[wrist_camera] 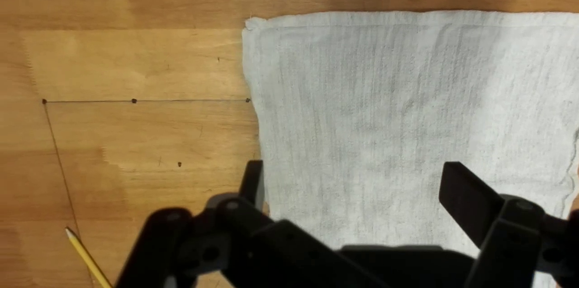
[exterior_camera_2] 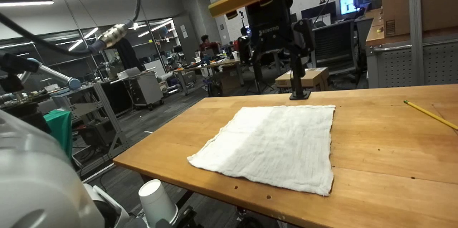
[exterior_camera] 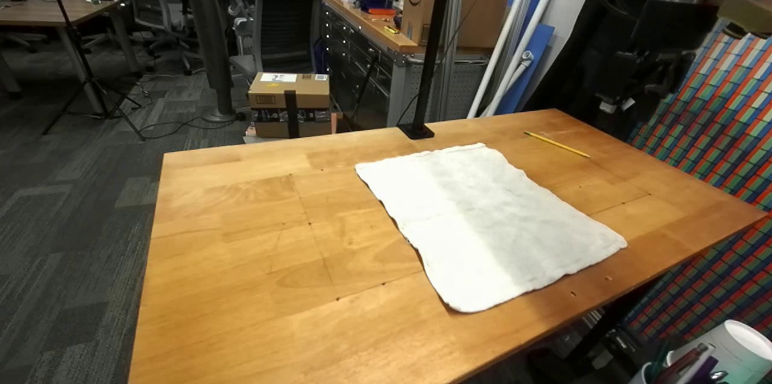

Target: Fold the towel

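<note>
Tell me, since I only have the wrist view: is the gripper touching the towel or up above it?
Observer: Above it. In an exterior view the gripper hangs apart from the towel.
Operator: The towel runs off the bottom of my picture. What lies past that edge?
Observer: A strip of tabletop, then a black post's base.
Operator: The pencil gets cut off too. Does the rest of it reach the towel?
Observer: No, an exterior view shows its full length, lying apart from the towel.
</note>
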Controlling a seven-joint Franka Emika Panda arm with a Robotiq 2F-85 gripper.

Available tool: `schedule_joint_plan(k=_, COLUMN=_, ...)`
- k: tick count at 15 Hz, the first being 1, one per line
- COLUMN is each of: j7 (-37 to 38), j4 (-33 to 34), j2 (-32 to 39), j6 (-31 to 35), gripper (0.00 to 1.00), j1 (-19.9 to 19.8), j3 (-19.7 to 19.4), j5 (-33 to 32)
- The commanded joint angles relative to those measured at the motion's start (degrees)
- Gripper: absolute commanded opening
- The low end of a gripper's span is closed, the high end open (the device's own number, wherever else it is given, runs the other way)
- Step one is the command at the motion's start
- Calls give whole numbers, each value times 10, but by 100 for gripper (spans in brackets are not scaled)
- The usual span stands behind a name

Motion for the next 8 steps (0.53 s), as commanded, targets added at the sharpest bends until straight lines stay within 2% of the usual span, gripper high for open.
schedule_joint_plan(k=1, j7=-13, j4=7, j2=11, j6=3, gripper=100, j1=-15, j3=-7, j5=-16)
schedule_joint_plan(k=8, j7=-47, j4=-25, j2=-6, j6=10, gripper=100, j1=-15, j3=-32, j5=20)
